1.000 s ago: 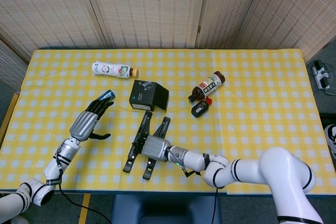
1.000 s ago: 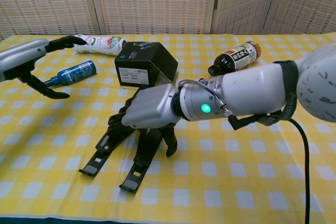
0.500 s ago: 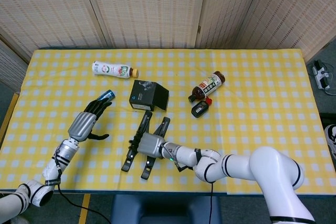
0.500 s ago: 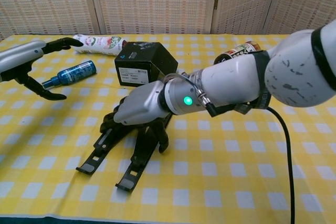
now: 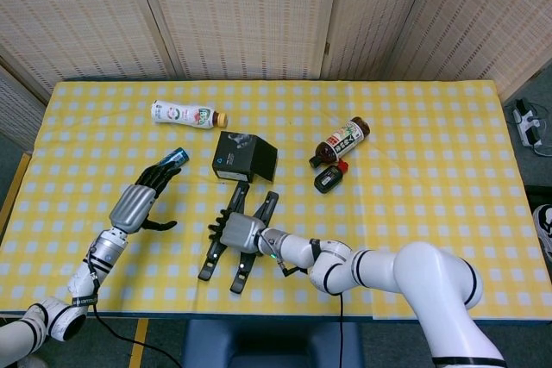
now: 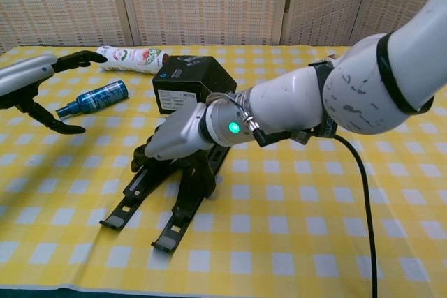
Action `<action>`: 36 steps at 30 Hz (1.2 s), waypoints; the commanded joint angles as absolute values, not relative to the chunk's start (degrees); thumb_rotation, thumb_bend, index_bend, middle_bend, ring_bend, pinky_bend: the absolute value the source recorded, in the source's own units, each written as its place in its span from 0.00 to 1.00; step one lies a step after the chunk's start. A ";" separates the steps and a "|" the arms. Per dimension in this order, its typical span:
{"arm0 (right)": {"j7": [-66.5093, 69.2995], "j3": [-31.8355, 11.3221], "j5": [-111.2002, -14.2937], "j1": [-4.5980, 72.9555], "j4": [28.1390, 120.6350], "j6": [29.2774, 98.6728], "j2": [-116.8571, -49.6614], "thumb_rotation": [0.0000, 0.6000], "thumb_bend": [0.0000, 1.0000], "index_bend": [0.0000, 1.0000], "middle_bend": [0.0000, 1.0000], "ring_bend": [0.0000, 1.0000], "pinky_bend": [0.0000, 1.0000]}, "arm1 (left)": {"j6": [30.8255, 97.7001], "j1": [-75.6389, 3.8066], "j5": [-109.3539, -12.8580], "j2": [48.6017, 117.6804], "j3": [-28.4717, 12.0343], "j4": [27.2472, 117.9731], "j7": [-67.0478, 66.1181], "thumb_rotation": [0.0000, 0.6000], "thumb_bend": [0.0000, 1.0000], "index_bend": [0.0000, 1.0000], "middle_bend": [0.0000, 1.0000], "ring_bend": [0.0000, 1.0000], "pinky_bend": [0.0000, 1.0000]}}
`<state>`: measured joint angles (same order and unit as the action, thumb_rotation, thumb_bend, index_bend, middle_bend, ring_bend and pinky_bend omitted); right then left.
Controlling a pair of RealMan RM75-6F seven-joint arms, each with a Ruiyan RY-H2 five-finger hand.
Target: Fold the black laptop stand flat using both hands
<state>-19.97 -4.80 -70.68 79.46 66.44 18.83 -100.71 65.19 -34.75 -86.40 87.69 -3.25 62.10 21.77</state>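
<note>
The black laptop stand (image 5: 226,247) (image 6: 152,204) lies near the table's front edge, its two slotted legs running toward me. My right hand (image 5: 241,232) (image 6: 179,141) lies palm down over the stand's middle, its dark fingers (image 6: 143,155) curled over both legs, hiding the hinge part. My left hand (image 5: 138,202) (image 6: 31,85) hovers to the left of the stand, apart from it, fingers spread and holding nothing.
A black box (image 5: 244,158) (image 6: 192,85) stands just behind the stand. A small blue bottle (image 5: 173,158) (image 6: 93,98) lies by my left hand. A white bottle (image 5: 184,114) lies at the back left, a brown bottle (image 5: 340,140) and a small black object (image 5: 328,179) at the right.
My right hand has slid left along the stand and dragged it slightly leftward. My left hand has drifted a little to the left.
</note>
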 commanded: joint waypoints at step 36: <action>-9.73 -0.13 -87.09 71.26 70.44 34.32 -97.22 1.00 0.18 0.24 0.24 0.17 0.00 | 65.73 -34.81 -87.18 87.53 -3.59 63.62 20.15 1.00 0.18 0.00 0.00 0.00 0.00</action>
<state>-9.13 -0.17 -87.55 71.60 69.68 34.61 -97.70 65.66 -34.82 -87.15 87.59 -3.56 63.55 20.21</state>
